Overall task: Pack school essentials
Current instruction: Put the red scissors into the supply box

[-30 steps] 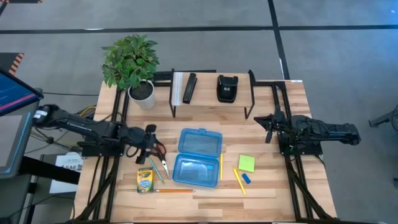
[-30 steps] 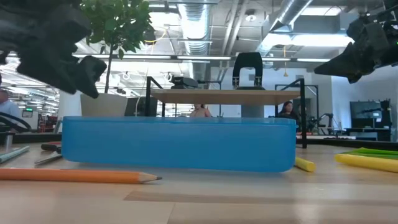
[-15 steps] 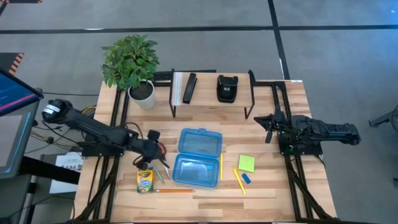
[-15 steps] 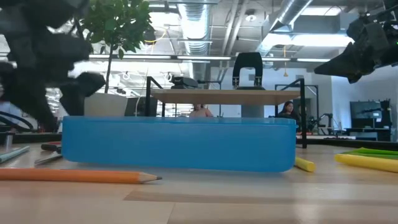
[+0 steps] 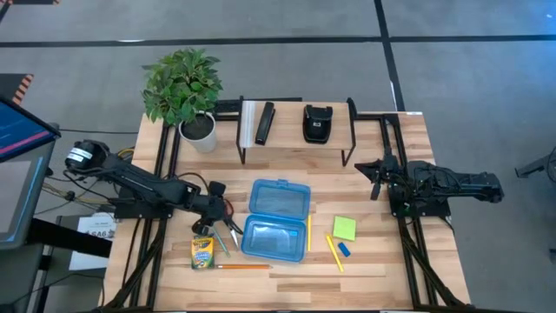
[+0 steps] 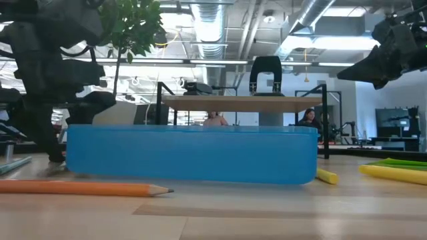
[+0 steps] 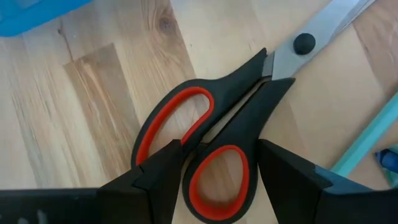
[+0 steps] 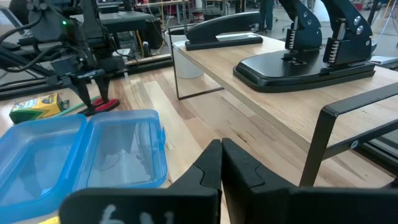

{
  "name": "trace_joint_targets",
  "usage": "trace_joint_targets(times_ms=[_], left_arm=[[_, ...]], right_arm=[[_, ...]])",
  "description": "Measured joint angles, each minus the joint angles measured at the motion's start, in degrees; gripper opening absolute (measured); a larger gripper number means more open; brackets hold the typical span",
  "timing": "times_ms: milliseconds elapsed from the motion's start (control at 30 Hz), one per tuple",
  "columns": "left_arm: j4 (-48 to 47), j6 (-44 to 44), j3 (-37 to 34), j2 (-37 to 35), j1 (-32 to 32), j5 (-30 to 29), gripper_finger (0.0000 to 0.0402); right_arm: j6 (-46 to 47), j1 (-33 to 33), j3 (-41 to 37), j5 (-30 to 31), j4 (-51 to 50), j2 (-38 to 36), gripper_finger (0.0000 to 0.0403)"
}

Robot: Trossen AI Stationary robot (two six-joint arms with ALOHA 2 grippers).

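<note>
The counter (image 5: 373,261) fills the middle of the high view. A potted plant (image 5: 182,87) stands at its upper left and a wire shelf (image 5: 295,143) at upper centre; the items on that shelf are dark and hard to make out from above.

The blue case (image 5: 276,219) lies open at centre. In the low view its near wall spans most of the frame and hides whatever lies behind it.

The left tool (image 5: 211,211) is down at the counter, left of the case. In the left wrist view its fingers (image 7: 158,177) are spread, one on each side of the scissors' lower red-lined handle loop; contact cannot be confirmed. The blade tips are cut off by the frame edge.

The right tool (image 5: 380,174) hangs at the right edge of the counter, well apart from the goods, fingers pressed together.

Crayon box (image 5: 202,252): lower left, just below the scissors. Orange pencil (image 5: 243,267): bottom centre. Sticky pad (image 5: 344,228), yellow pencil (image 5: 334,252) and eraser (image 5: 344,249): grouped right of the case.
</note>
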Motion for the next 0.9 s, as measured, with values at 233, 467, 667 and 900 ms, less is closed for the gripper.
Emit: trace_joint_targets(times_ms=[233,467,667,900], left_arm=[[-0.4,2.5,3.6,0.1,-0.1,1.8,0.0195],[-1.8,-0.2,4.2,0.1,-0.5,3.1,0.0197],[-1.6,-1.0,4.2,0.1,-2.0,2.2,0.0249],[-1.3,1.8,4.2,0.6,-2.4,1.7,0.0292]], right_arm=[[0.0,0.0,0.0,0.0,0.0,0.0,0.0026],[0.0,0.0,0.0,0.0,0.0,0.0,0.0026],[0.0,0.0,0.0,0.0,0.0,0.0,0.0026],[0.0,0.0,0.0,0.0,0.0,0.0,0.0026]])
